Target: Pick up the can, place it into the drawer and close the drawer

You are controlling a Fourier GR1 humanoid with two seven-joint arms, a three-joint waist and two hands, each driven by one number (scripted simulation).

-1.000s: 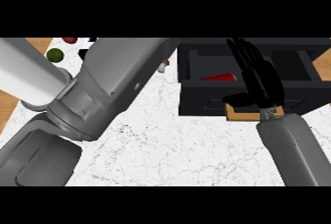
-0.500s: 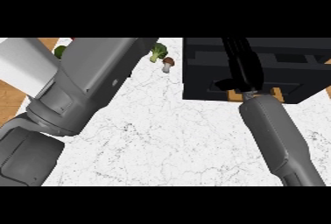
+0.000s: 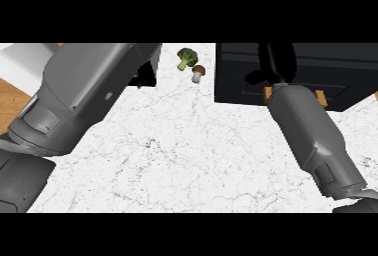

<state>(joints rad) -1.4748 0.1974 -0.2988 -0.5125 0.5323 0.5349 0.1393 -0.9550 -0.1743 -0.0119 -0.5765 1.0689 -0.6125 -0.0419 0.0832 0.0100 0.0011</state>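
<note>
The right robot hand point(image 3: 275, 62) lies flat-fingered against the dark drawer point(image 3: 325, 75), apparently to shut it; the can is hidden, and the left robot hand's state I cannot tell.

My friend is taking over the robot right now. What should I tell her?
Right hand: open, fingers straight, lying against the black drawer at the back right of the counter.
Left hand: mostly hidden behind its forearm, holding nothing that shows.
Can: not in sight on the counter; probably in the drawer, but this view can't confirm that.
Left to do: check that the drawer is fully shut, then pull the right hand back.
</note>
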